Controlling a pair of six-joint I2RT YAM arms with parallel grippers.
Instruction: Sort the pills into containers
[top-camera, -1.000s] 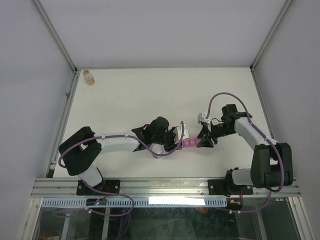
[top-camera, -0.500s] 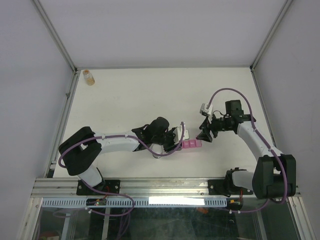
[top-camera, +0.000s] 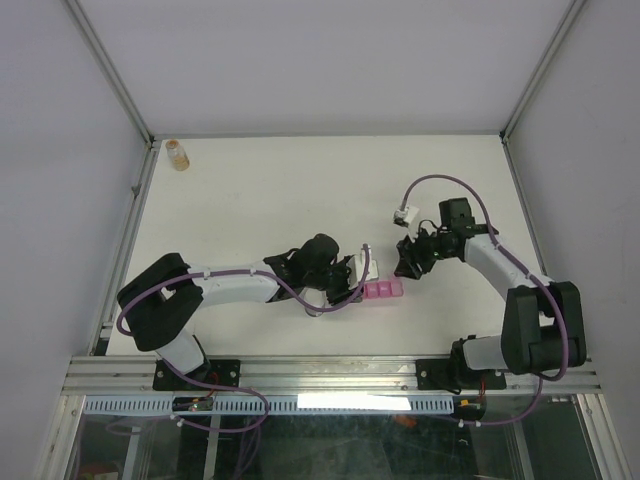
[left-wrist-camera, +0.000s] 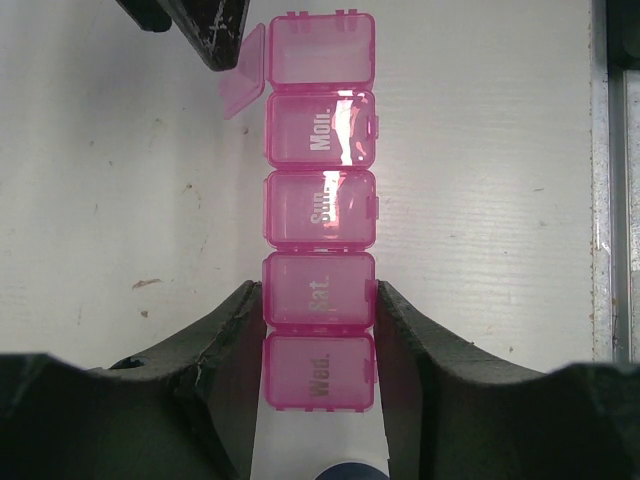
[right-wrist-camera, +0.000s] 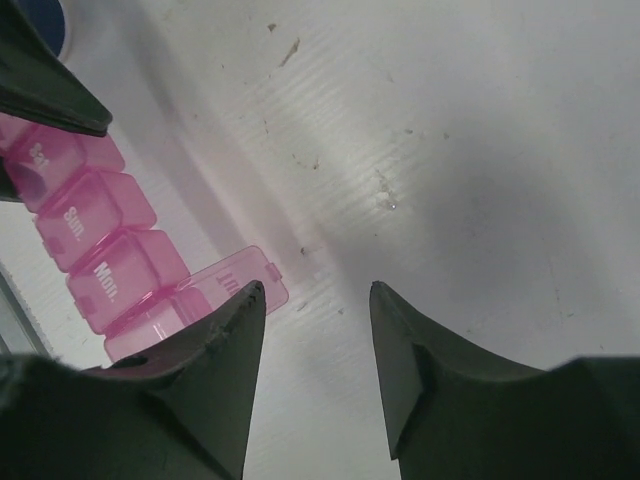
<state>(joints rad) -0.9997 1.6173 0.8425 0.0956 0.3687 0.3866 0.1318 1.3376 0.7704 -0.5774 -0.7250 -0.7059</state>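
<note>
Near the front middle of the table (top-camera: 300, 190), the pink organiser (left-wrist-camera: 320, 215) is held level just above the surface, with my left gripper (left-wrist-camera: 318, 292) clenched on its near end, one finger against each side of the "Sat." and "Wed." cells. My right gripper (right-wrist-camera: 315, 310) hangs just beside the far end, jaws parted with only bare tabletop between them, one finger close to the raised lid (right-wrist-camera: 235, 280).

By my reading the job is barely begun. The end compartment (left-wrist-camera: 320, 48) stands open, its lid swung out to the side, while the four lettered lids next to it sit shut. I can find no pills in any view; they may simply be too small to show, so I can't say whether any are already in. Opening the rest, loading and closing all look to be left.

The tabletop is white and faintly ribbed, scuffed with small dark flecks. Plain pale walls (top-camera: 320, 60) enclose it, aluminium rails (top-camera: 330, 374) run along the front, and an amber bottle (top-camera: 178, 154) stands in the far left corner, well apart.
</note>
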